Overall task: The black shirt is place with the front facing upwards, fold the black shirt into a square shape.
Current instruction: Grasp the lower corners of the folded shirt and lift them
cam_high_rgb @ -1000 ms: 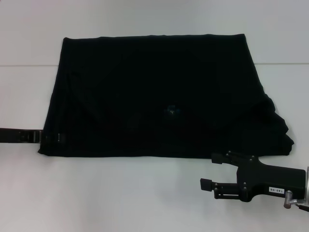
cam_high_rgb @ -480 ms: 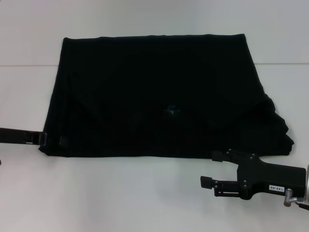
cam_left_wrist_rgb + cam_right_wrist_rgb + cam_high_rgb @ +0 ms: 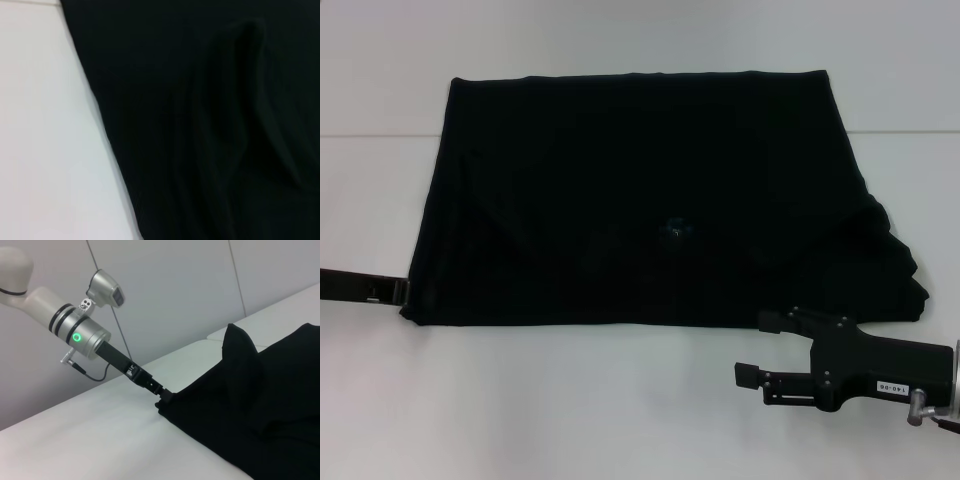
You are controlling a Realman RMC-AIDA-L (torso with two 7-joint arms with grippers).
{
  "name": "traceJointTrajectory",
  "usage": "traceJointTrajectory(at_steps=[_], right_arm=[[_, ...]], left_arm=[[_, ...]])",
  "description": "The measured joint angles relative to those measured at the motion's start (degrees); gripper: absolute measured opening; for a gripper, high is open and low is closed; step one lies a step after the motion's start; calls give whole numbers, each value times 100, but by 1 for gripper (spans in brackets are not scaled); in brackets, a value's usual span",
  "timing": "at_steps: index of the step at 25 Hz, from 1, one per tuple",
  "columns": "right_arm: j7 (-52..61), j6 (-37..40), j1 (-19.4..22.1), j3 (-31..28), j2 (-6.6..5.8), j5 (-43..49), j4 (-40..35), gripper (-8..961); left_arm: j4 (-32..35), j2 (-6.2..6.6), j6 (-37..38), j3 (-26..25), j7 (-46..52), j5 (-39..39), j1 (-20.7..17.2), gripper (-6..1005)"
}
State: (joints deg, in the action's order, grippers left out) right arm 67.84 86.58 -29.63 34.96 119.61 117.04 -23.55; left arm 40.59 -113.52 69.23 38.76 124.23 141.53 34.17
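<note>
Black cloth fills the middle of the white table (image 3: pixel 620 400): the black shirt (image 3: pixel 640 190) lies flat, partly folded into a broad block, straight along its far edge and wider toward the near side. A small pale mark (image 3: pixel 675 230) shows near its centre (too faint to read). Its right side bulges out in loose rumpled layers, and from the right wrist camera one flap of fabric (image 3: pixel 240 360) stands up in a peak.

Over at the near left corner of the shirt, the left gripper (image 3: pixel 400 290) reaches in low from the left edge of the table, its tip right at the hem; the right wrist view shows that tip (image 3: pixel 162 402) buried in the cloth edge, its fingers nearly together. The left wrist camera sees only dark fabric with a long raised crease (image 3: pixel 250 100) beside bare table.

On the near right, the right gripper (image 3: pixel 755 350) hovers just off the shirt's near edge, fingers spread, holding nothing.
</note>
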Motion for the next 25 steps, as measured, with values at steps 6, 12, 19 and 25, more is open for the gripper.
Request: traceJointTrajectory(at_steps=[6,12,19,25], right_arm=[[1,15,1,-16,0,-8,0,942],[1,39,2,-16,0,-21,0,943],[1,52,-6,-15,0,-27,-4,944],[1,60,-16,-15,-6,-27,-8,943]], left_arm=[[35,-13,18,0,6,49,19,45],[131,-22,137,-23,13,22,3,47],[199,-26,230,-52,77,-2,20,110],[300,-53,205,-70,82,0,-19,300]])
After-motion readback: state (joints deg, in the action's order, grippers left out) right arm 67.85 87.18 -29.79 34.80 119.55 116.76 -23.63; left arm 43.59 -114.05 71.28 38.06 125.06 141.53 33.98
